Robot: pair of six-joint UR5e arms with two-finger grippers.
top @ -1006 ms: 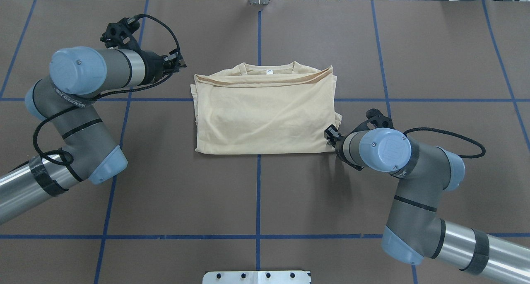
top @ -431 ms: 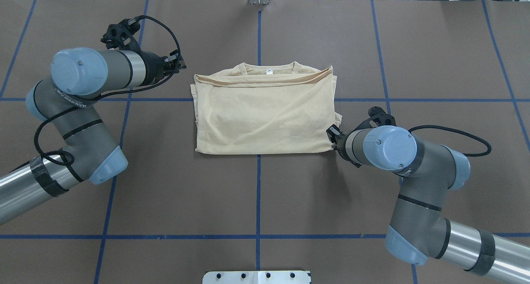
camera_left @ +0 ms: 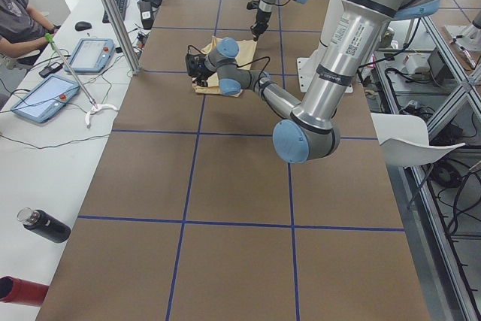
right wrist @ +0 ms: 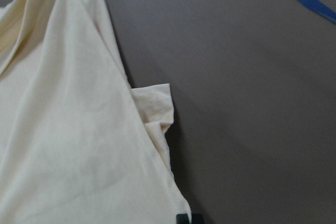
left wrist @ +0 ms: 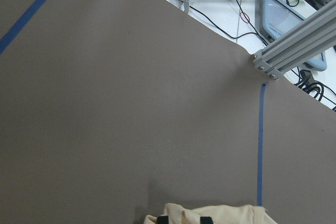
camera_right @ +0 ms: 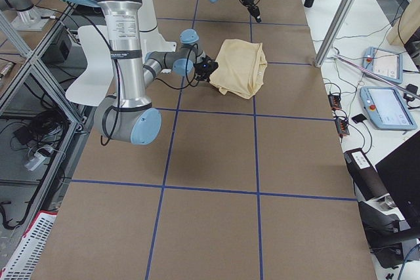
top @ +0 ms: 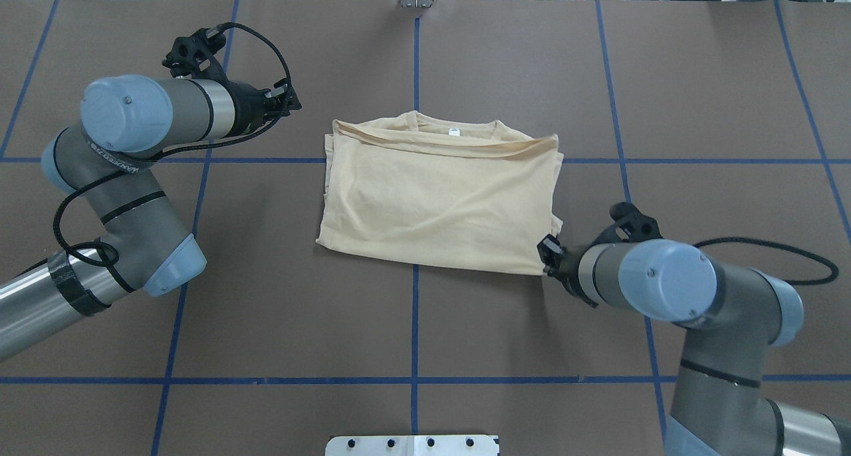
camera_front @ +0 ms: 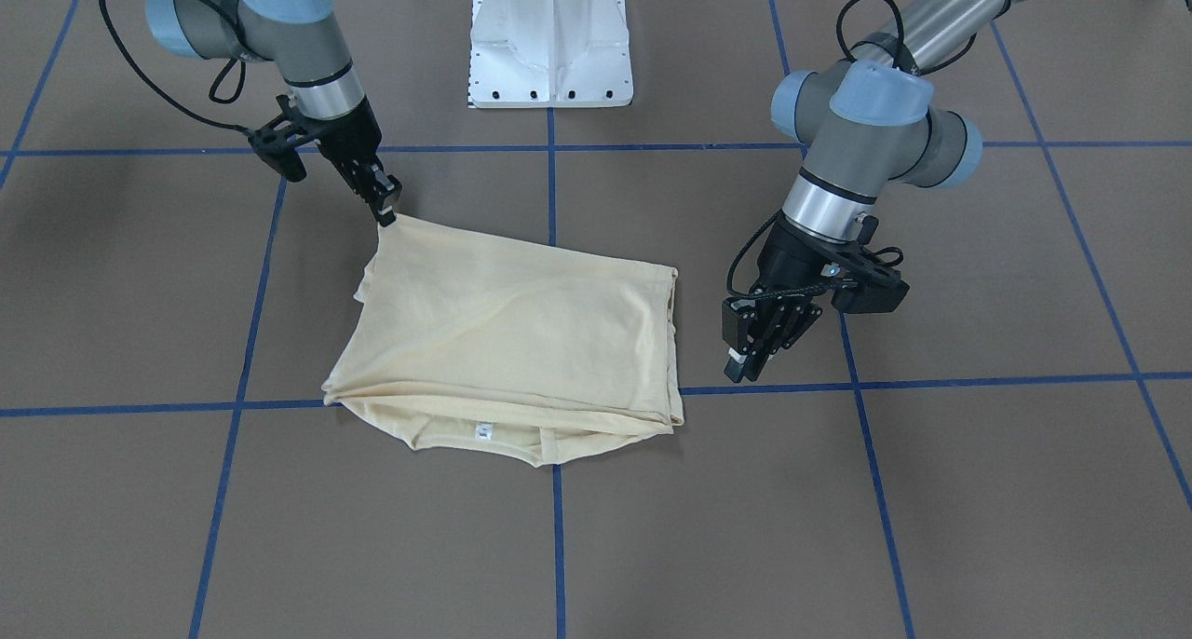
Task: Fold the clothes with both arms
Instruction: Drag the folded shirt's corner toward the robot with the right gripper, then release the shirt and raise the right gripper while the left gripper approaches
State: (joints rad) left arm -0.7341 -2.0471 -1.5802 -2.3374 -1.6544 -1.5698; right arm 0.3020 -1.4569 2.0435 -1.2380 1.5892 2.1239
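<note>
The cream-yellow T-shirt (top: 439, 197) lies folded into a rough rectangle near the table's middle, print hidden, neck label (top: 454, 131) at its far edge. It also shows in the front-facing view (camera_front: 503, 332). My right gripper (top: 548, 253) is shut on the shirt's near right corner and holds it slightly lifted, as the front-facing view shows (camera_front: 385, 212). The right wrist view shows the cloth (right wrist: 68, 129) running down to the fingertips. My left gripper (top: 289, 100) hovers left of the shirt's far left corner, apart from it, jaws slightly apart and empty (camera_front: 740, 364).
Blue tape lines grid the brown table. The white pedestal base (camera_front: 549, 52) stands at the robot's side. An aluminium post (left wrist: 294, 45) rises at the far edge. Tablets (camera_left: 45, 95) and an operator are at the side bench.
My right gripper has pulled the shirt's near right corner toward the robot. The whole shirt slid right and turned slightly. The left arm has barely moved.
</note>
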